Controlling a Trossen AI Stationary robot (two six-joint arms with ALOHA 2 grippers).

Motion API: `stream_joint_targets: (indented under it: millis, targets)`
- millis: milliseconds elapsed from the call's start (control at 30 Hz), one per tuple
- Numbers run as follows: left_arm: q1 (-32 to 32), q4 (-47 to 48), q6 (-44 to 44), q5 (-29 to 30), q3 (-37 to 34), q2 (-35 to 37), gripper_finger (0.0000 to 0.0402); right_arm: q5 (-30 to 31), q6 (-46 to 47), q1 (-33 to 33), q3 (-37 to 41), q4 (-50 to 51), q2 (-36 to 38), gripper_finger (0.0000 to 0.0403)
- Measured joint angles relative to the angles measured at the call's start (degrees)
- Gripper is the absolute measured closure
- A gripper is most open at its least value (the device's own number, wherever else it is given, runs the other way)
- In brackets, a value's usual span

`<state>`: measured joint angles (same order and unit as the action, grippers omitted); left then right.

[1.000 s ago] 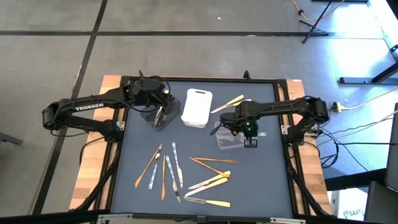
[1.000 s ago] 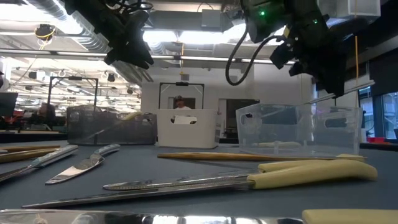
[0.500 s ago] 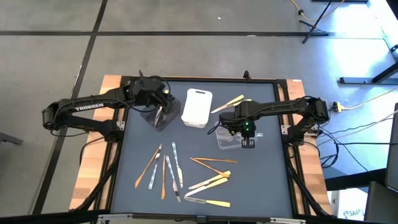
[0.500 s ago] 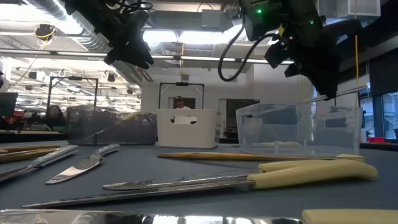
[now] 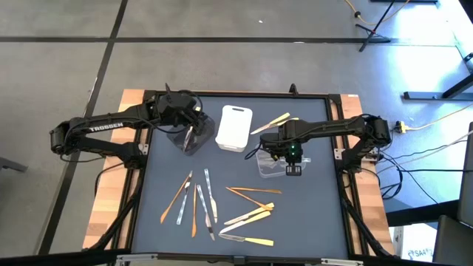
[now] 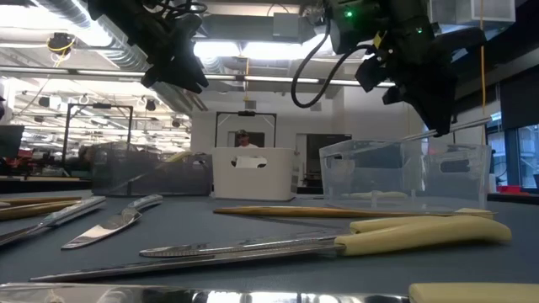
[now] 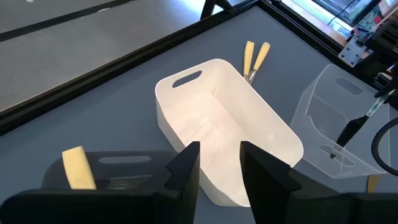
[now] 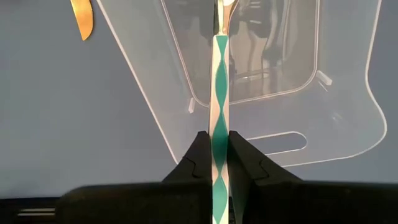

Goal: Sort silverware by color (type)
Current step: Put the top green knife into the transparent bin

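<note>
1. Right gripper (image 8: pixel 219 163) hangs over the clear tray (image 5: pixel 274 164) on the right half of the table (image 5: pixel 310 214), fingers pinching a utensil with a green-and-white patterned handle (image 8: pixel 219 81); its far end points down into the tray
2. In the low view the same utensil (image 6: pixel 455 127) sticks out tilted from the right gripper (image 6: pixel 434 118), above the clear tray's rim (image 6: pixel 404 172)
3. Left gripper (image 7: pixel 219 163) hovers above the dark tray (image 5: pixel 186 137) at the back left, fingers spread a little, nothing between them (a pale yellow piece (image 7: pixel 77 168) lies in that dark tray)
4. White tray (image 5: pixel 234 128) sits between the dark and clear trays, looks empty in the left wrist view
5. Two pale yellow utensils (image 5: pixel 270 123) lie just behind the clear tray, beside the white tray
6. Rest of the silverware (image 5: pixel 222 207) lies loose on the front half of the table: orange-brown, silver and pale yellow pieces mixed, some touching or crossing
</note>
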<state>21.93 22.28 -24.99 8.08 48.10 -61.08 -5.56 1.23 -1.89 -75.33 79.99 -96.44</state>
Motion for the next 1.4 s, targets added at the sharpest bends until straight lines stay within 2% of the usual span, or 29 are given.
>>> stream_joint_targets:
  millis: [267,433,900,1167,1400]
  targets:
    - [0.00,0.00,0.00,0.00,0.00,0.00,0.0293,0.04,0.00,0.00,0.00,0.41,0.02,0.0393]
    - [0.00,0.00,0.00,0.00,0.00,0.00,0.0293,0.13,0.27,0.00,0.00,4.01,0.03,0.0393]
    - [0.00,0.00,-0.02,0.00,0.00,0.00,0.0293,-0.01,7.92,0.00,0.00,5.55,0.04,0.0393]
    - [0.00,0.00,-0.04,0.00,0.00,0.00,0.0293,-0.37,16.30,0.00,0.00,5.66,0.04,0.0393]
    - [0.00,0.00,-0.02,-0.01,0.00,0.00,0.0293,-0.50,18.05,0.00,0.00,5.22,0.04,0.0393]
